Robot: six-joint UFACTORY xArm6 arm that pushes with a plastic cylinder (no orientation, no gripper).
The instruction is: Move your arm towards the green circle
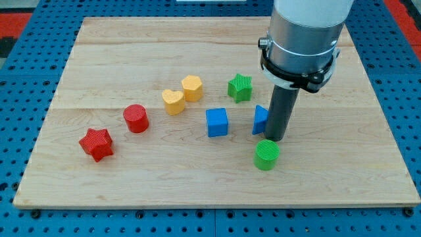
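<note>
Green circle [267, 155] sits right of centre on the board, toward the bottom edge, upright and flat on the wood. My tip [276, 139] is down just above it, at its upper right rim; I can't tell if they touch or a hair's gap remains. No jaws on this tool: it's a plain dark rod, so nothing spreads or pinches, and it holds nothing.

Rod partly covers a blue block [260, 120] on its left side; it's triangular, with only its right edge hidden. It looks to be against the rod, can't confirm contact.

Other blocks, none touching the circle:
- blue cube [216, 122], near board centre, left of the hidden blue one, clear gap between them
- green star [240, 87], above those two, toward the top edge
- yellow hexagon [192, 87] and yellow heart [173, 102], left of the green star, just beside each other, possibly touching
- red cylinder [136, 118], further left
- red star [97, 144], nearest the bottom left corner

Those run in a loose diagonal line from bottom left up toward the centre.

Wooden board [131, 187] lies on a blue perforated table [20, 224]. Arm's grey housing [302, 39] comes in from the top edge, right of centre.
</note>
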